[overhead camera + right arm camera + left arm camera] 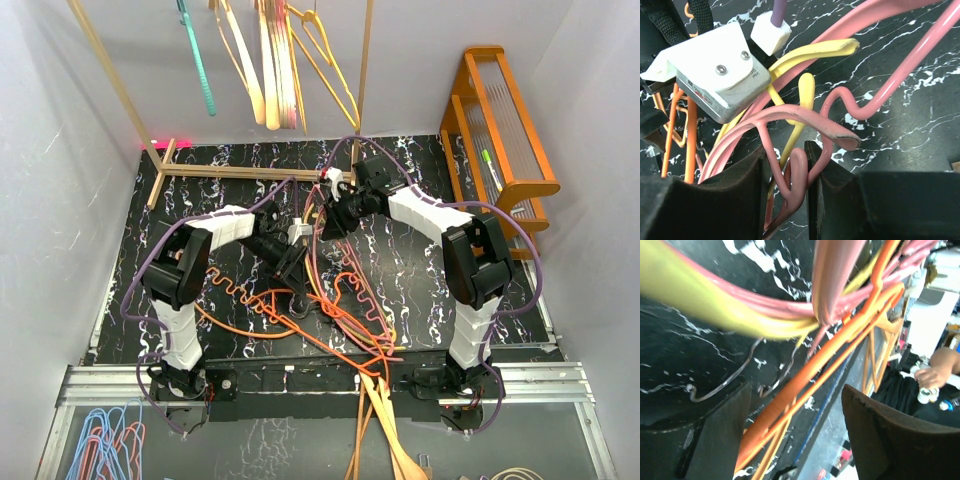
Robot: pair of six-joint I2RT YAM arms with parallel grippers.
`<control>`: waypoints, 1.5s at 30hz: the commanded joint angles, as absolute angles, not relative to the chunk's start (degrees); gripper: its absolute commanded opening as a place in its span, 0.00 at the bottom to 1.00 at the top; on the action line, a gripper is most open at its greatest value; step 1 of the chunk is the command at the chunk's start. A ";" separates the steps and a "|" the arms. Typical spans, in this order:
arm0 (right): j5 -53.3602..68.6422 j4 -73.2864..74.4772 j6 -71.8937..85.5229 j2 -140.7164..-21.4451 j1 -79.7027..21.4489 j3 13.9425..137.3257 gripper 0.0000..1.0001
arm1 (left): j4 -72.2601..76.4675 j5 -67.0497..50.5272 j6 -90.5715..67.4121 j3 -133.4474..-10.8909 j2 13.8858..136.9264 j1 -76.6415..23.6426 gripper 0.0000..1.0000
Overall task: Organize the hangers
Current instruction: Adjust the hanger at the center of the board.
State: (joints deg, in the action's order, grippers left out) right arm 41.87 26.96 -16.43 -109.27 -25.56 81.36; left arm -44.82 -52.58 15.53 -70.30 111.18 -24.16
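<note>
Table (430,280): black marble, white walls round it.
Rack (250,172): wooden, at the far edge, colored ones hung on it.
Hangers (345,310): orange tangle mid-table; pink-yellow bunch between the arms.
Right gripper (786,162): clamped on pink hooks (799,172).
Left gripper (795,435): jaws wide, with orange bars (840,340) running between.

Robot lab test cell — white panel walls (50,150) box in a black marbled table (420,280), aluminium rails (110,380) carry the bolted left arm (185,300) and right arm (475,290) — staged wooden rack (240,173) with hangers (270,80).
</note>
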 commanded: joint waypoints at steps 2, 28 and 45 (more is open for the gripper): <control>38.81 24.17 -25.53 -110.24 -26.76 84.56 0.08 | -44.35 -56.16 13.03 -65.64 107.34 -26.99 0.75; 33.56 20.94 -26.43 -110.85 -25.85 85.90 0.08 | -45.92 -48.69 0.85 -64.11 93.31 -30.93 0.74; 30.02 18.78 -20.42 -119.06 -20.20 99.55 0.61 | -43.37 -29.96 -2.02 -58.51 89.19 -37.61 0.97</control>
State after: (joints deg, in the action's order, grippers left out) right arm 35.79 26.70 -17.65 -117.38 -22.90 94.21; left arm -42.85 -31.31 -2.48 -58.06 88.42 -35.18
